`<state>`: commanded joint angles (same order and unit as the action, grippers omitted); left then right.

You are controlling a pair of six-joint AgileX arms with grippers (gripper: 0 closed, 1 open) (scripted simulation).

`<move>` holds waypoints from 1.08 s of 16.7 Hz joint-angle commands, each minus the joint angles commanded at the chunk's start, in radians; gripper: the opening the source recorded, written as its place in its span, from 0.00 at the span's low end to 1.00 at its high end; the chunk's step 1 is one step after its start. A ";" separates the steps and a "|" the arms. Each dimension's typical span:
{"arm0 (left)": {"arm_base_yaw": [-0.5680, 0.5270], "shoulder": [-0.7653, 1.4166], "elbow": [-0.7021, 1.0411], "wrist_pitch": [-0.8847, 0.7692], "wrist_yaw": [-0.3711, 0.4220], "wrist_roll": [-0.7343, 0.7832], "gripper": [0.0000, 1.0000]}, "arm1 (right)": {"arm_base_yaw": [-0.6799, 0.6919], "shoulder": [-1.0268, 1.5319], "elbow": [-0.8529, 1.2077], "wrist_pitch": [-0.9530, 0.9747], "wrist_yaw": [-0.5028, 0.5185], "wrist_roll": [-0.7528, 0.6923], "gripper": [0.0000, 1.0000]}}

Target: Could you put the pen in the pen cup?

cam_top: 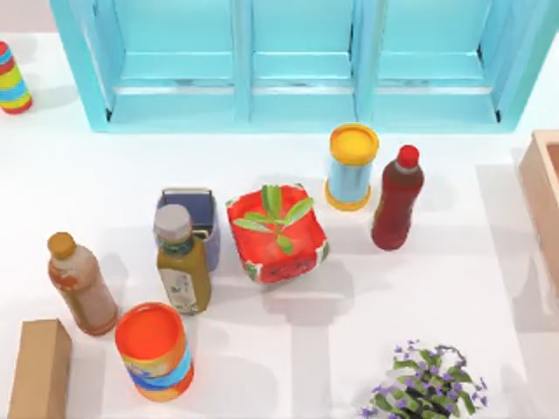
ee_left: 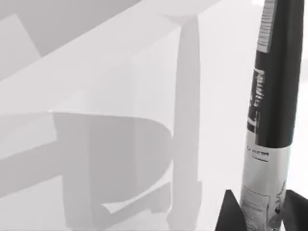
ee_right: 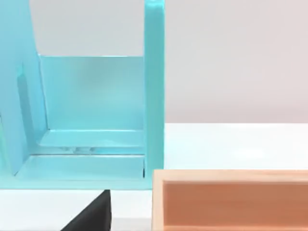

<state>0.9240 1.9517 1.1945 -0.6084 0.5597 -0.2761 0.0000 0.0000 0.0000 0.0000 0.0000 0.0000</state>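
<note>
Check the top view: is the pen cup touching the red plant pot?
No. The pen cup stands left of the red plant pot with a strip of white table between them.

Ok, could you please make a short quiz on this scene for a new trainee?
1. True or false: in the top view, the small squarish dark blue-purple pen cup stands just left of the red square plant pot.
2. In the left wrist view, what is the left gripper shut on?
A. a black and silver pen
B. a green bottle
C. a wooden block
3. Missing word: in the top view, just right of the yellow-lidded light blue can stands a dark ___ bottle.

Key: 1 true; 2 A; 3 red.
</note>
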 joint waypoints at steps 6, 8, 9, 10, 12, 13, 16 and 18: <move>0.182 -0.205 0.042 -0.430 0.024 0.232 0.00 | 0.000 0.000 0.000 0.000 0.000 0.000 1.00; 0.234 -0.275 0.053 -0.536 0.033 0.301 0.00 | 0.000 0.000 0.000 0.000 0.000 0.000 1.00; 0.254 -0.304 0.056 -0.573 0.037 0.329 0.00 | 0.000 0.000 0.000 0.000 0.000 0.000 1.00; 0.270 -0.327 0.059 -0.599 0.039 0.349 0.00 | 0.000 0.000 0.000 0.000 0.000 0.000 1.00; 0.283 -0.347 0.061 -0.620 0.041 0.367 0.00 | 0.000 0.000 0.000 0.000 0.000 0.000 1.00; 0.283 -0.347 0.061 -0.620 0.041 0.367 0.00 | 0.000 0.000 0.000 0.000 0.000 0.000 1.00; 0.278 -0.343 0.058 -0.618 0.039 0.367 0.00 | 0.000 0.000 0.000 0.000 0.000 0.000 1.00; 0.266 -0.341 0.054 -0.596 0.026 0.366 0.00 | 0.000 0.000 0.000 0.000 0.000 0.000 1.00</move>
<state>1.1903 1.6107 1.2490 -1.2044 0.5858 0.0904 0.0000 0.0000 0.0000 0.0000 0.0000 0.0000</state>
